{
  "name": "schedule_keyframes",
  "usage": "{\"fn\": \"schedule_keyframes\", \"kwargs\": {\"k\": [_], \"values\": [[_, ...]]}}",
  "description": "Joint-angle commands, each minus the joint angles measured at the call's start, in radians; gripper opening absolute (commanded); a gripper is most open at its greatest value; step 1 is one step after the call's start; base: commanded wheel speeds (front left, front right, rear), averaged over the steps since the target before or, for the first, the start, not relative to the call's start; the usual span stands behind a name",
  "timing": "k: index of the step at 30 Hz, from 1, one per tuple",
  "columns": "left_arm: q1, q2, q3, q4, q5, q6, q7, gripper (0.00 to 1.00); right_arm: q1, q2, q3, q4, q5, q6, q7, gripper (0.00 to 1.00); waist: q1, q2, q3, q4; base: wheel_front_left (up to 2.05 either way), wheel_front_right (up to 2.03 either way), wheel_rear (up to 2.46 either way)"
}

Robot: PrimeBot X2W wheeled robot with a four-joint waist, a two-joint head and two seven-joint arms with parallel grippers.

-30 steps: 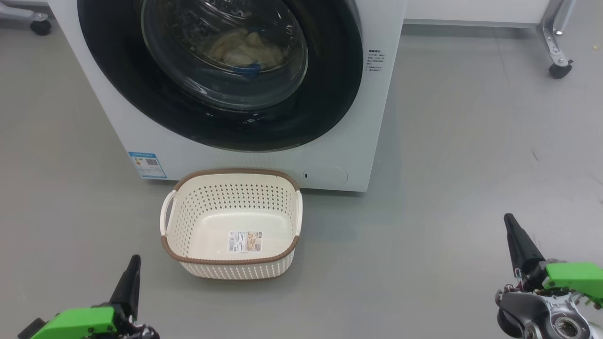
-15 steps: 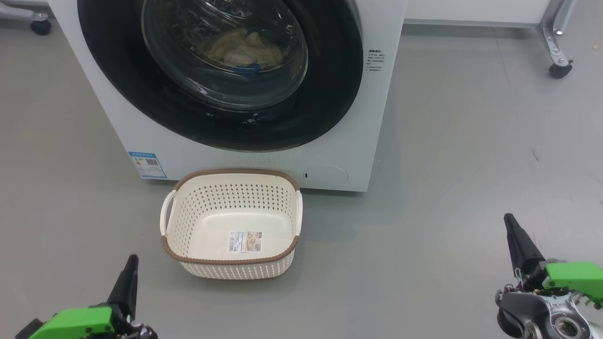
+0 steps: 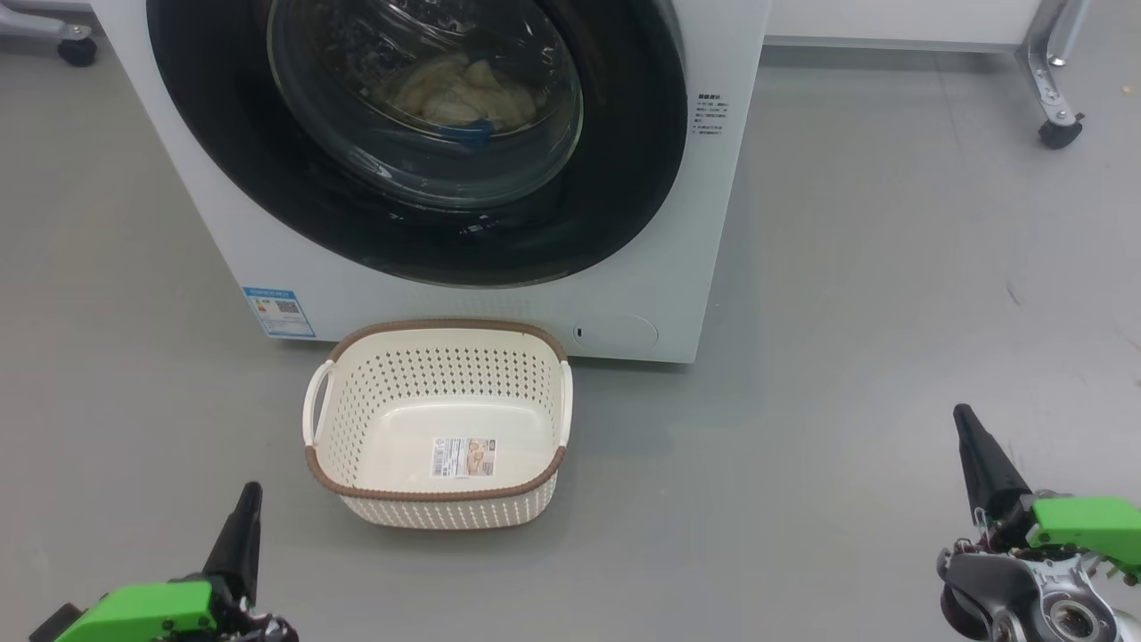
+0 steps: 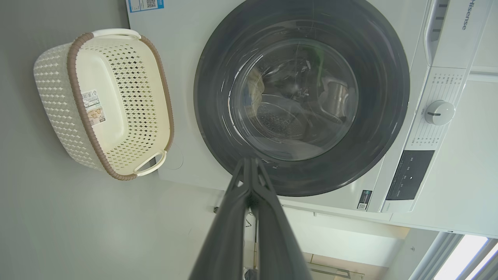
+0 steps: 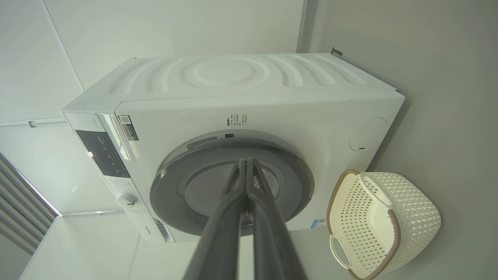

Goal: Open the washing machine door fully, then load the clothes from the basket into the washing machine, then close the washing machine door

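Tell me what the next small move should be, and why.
Probably just park both arms: the washing machine door looks shut, the clothes lie behind its glass, the basket is empty, and the left gripper and right gripper are shut, holding nothing.

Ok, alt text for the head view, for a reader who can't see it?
The washing machine door is shut, pale clothes visible behind its glass. The cream basket sits empty on the grey floor before it. The left gripper and right gripper hang low, fingers shut.
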Motion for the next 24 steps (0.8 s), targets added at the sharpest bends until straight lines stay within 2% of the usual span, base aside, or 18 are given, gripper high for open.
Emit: {"fn": "schedule_keyframes", "kwargs": {"k": [1,24], "values": [[-0.05,0.008,0.033,-0.037,-0.004,-0.007,0.007,0.0,-0.054,-0.022,0.021,-0.032,0.008,0.0,0.006,0.0,0.0,0.0,0.0,0.0,0.0,0.0,0.0],[-0.05,0.007,0.034,-0.037,-0.004,-0.007,0.008,0.0,-0.054,-0.022,0.021,-0.032,0.008,0.0,0.006,0.0,0.0,0.0,0.0,0.0,0.0,0.0,0.0]]}}
